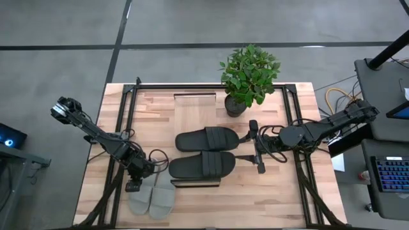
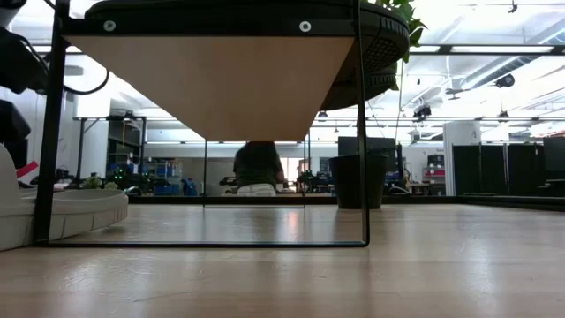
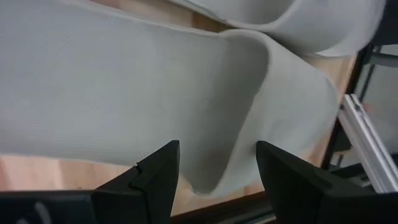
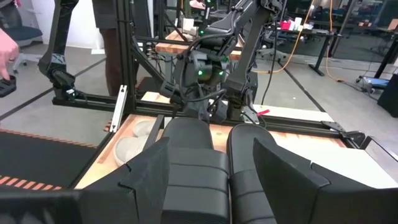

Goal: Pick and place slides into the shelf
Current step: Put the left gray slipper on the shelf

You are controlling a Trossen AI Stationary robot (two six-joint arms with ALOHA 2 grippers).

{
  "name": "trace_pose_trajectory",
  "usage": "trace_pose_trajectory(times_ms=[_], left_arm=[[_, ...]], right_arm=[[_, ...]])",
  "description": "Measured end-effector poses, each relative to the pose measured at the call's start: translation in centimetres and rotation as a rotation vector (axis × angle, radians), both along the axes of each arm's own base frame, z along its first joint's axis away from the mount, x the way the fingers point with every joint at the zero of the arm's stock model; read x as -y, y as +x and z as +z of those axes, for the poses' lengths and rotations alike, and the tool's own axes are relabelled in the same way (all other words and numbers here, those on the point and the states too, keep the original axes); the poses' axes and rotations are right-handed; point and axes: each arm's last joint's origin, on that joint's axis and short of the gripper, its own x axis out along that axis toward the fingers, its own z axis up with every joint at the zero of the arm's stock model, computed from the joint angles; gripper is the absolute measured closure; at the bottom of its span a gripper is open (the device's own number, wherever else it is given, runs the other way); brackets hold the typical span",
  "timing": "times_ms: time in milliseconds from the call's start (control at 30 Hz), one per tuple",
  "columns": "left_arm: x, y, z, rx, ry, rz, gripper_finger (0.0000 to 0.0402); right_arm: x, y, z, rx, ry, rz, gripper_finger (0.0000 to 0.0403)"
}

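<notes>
Two black slides (image 1: 208,138) (image 1: 203,165) lie side by side, soles down, across the shelf's light wooden plank (image 1: 195,97). The low view shows them on top of the shelf (image 2: 371,35). The pale grey pair (image 1: 152,199) rests soles down on the table at the near left. My left gripper (image 1: 135,185) is open at the pair's far end. In its wrist view (image 3: 217,174) the fingers stand on either side of a grey strap's edge (image 3: 217,155). My right gripper (image 1: 257,147) is open and empty at the black slides' right ends (image 4: 199,162).
A potted plant (image 1: 249,76) stands at the table's far edge, just right of the shelf. Dark metal frame rails (image 1: 121,128) (image 1: 300,172) run along both table sides. People show in the room beyond (image 2: 258,168), and a hand shows in the right wrist view (image 4: 7,43).
</notes>
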Motion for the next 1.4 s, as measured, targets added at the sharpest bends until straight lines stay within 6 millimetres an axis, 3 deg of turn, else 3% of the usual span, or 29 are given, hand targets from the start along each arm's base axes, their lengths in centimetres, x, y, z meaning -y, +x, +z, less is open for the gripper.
trace_pose_trajectory(times_ms=[367,967,1100,1400], left_arm=[[0.5,0.5,0.1,0.043,-0.064,-0.014,0.0203],[0.2,-0.1,-1.4,-0.054,-0.064,0.044,0.0207],[0.1,-0.4,-1.9,-0.083,-0.075,0.036,0.0243],[0.1,-0.5,-1.9,-0.103,-0.091,0.022,0.0391]], right_arm=[[0.0,0.0,0.0,0.000,0.000,0.000,0.0183],[0.0,0.0,0.0,0.000,-0.004,0.001,0.0183],[0.0,0.0,0.0,0.000,-0.004,0.001,0.0183],[0.0,0.0,0.0,0.000,-0.005,0.001,0.0183]])
